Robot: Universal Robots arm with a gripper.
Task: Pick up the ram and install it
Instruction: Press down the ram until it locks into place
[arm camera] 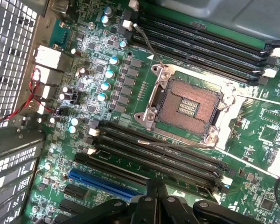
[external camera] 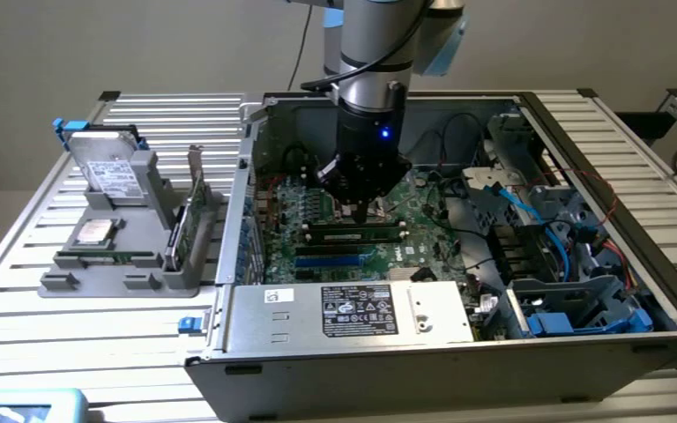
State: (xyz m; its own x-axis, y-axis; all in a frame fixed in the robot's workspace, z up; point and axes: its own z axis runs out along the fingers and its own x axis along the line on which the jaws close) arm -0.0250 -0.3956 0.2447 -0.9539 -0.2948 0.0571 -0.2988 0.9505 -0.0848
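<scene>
Gripper (external camera: 362, 210) above the motherboard (arm camera: 252, 154)
Jaws closed, holding nothing. One ram (external camera: 354, 234) sits in a slot; one CPU socket (arm camera: 186, 108) lies bare.

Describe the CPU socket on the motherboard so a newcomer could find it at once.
Start at the open computer case and look down at the green motherboard on its floor. Between two banks of long black slots sits the CPU socket: square, metal-framed, with an empty copper-brown pin field.

I see an open computer case (external camera: 621, 220) on a slatted table (external camera: 33, 264), a grey parts holder (external camera: 115, 273) beside it, blue cables (external camera: 527, 211) inside.
</scene>
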